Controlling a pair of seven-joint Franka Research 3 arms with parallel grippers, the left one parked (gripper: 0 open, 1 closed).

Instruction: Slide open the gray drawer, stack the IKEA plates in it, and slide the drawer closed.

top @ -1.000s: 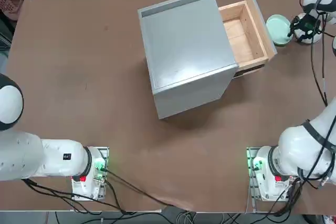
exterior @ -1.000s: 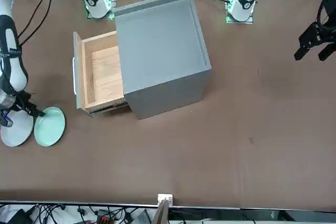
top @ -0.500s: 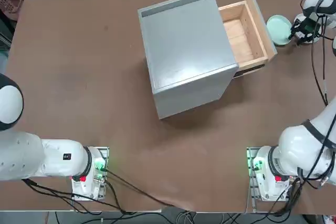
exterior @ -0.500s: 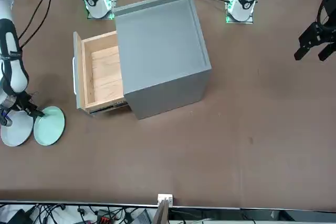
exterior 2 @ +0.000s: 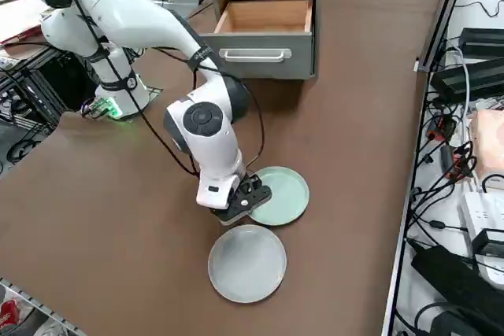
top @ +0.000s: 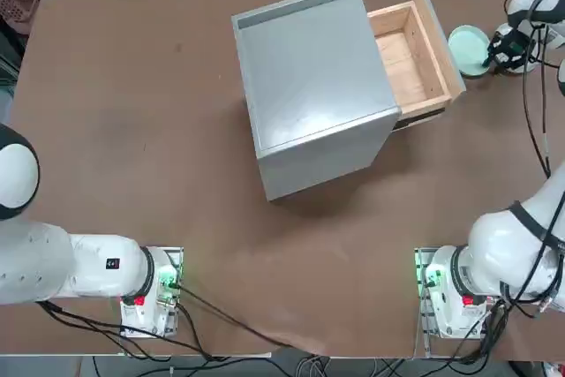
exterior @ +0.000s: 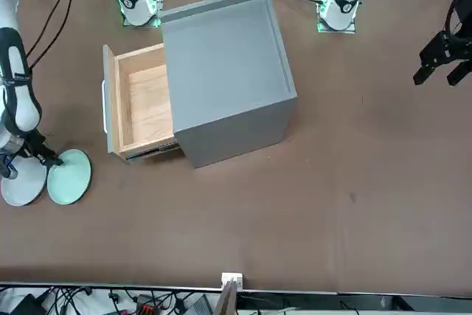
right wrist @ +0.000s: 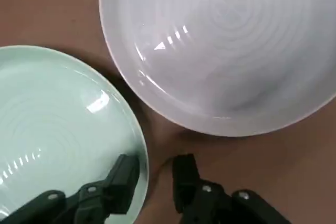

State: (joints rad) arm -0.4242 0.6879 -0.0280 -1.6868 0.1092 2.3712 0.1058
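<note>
Brown matte table (top: 132,130) carries the gray cabinet (top: 309,86) mid-table, its gray drawer (top: 410,55) slid open toward the right edge. Near the far-right corner, mint plate (exterior 2: 279,194) and white plate (exterior 2: 246,263) lie side by side. Right gripper (right wrist: 155,179) straddles the mint plate's rim, fingers narrowly spread.

Matte gray cabinet (top: 313,86) showing a pale wood drawer (top: 409,57) with gray front, mint green plate (right wrist: 58,129) and white plate (right wrist: 226,45) both showing faint concentric rings, brown table (top: 132,112), black gripper fingers (right wrist: 123,182)
</note>
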